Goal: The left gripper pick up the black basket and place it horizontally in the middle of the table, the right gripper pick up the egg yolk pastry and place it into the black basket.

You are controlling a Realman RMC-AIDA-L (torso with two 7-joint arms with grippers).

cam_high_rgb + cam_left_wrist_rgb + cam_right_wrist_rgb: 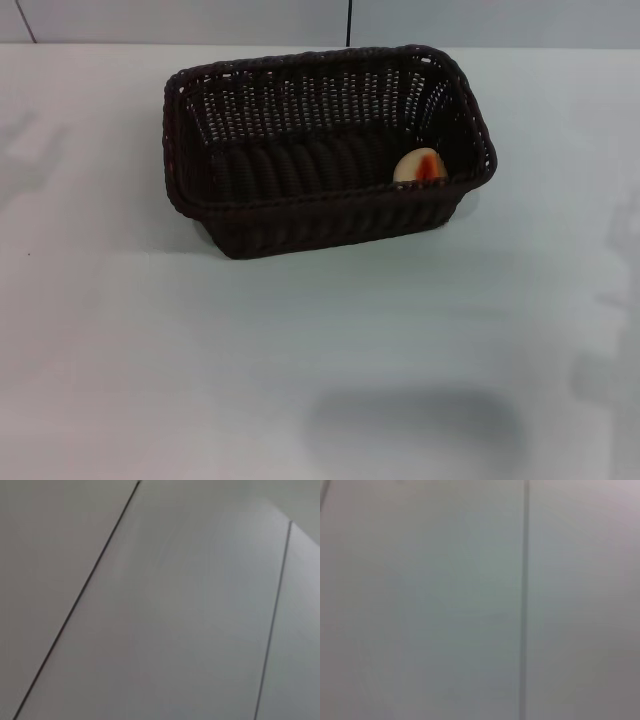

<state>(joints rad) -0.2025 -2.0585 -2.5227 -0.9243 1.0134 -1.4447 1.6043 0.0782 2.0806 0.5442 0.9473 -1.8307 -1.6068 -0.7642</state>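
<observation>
The black basket stands upright on the white table, lengthwise across the middle of the far half in the head view. The egg yolk pastry lies inside it at the right end of its floor, against the front wall, with its orange-red centre showing. Neither gripper shows in the head view. The left wrist view and the right wrist view show only plain grey-white panels with thin dark seams, with no fingers and no task object.
A pale wall with a dark vertical seam runs behind the table's far edge. Faint shadows lie on the tabletop at the front centre and along the right edge.
</observation>
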